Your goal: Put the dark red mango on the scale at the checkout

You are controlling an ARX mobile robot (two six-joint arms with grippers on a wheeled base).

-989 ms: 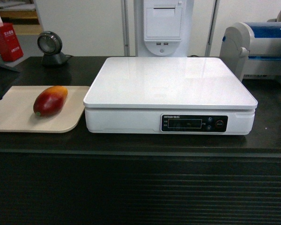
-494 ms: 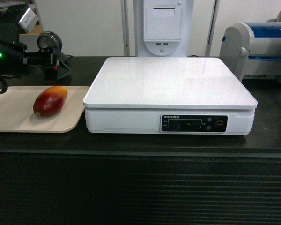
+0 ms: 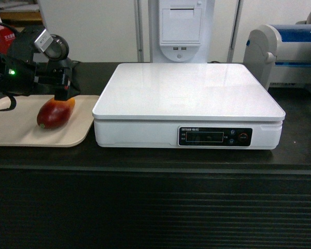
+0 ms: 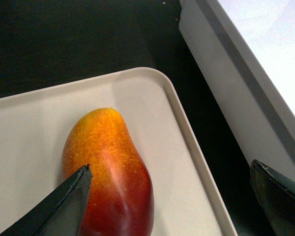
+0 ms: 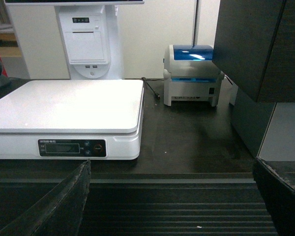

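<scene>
The dark red mango [image 3: 54,114] lies on a beige tray [image 3: 15,132] at the left of the black checkout counter [image 3: 155,158]; its orange-yellow end points away from me [image 4: 108,162]. My left gripper [image 3: 62,93] hangs open just above the mango's far end; one finger [image 4: 64,206] overlaps the fruit and the other [image 4: 280,196] is out past the tray's rim. The white scale [image 3: 186,98] stands right of the tray, with nothing on its platter. My right gripper [image 5: 171,167] is open and holds nothing, low in front of the counter's ribbed front [image 5: 177,206]; it does not show in the head view.
A white-and-blue printer [image 3: 287,52] stands at the back right of the counter, and a round black scanner [image 3: 56,49] at the back left behind my left arm. A white terminal [image 3: 180,28] rises behind the scale. A dark gap [image 4: 206,123] separates tray and scale.
My left arm has come in from the left edge, moving right and down until its gripper sits over the mango. The mango, tray and scale have not moved.
</scene>
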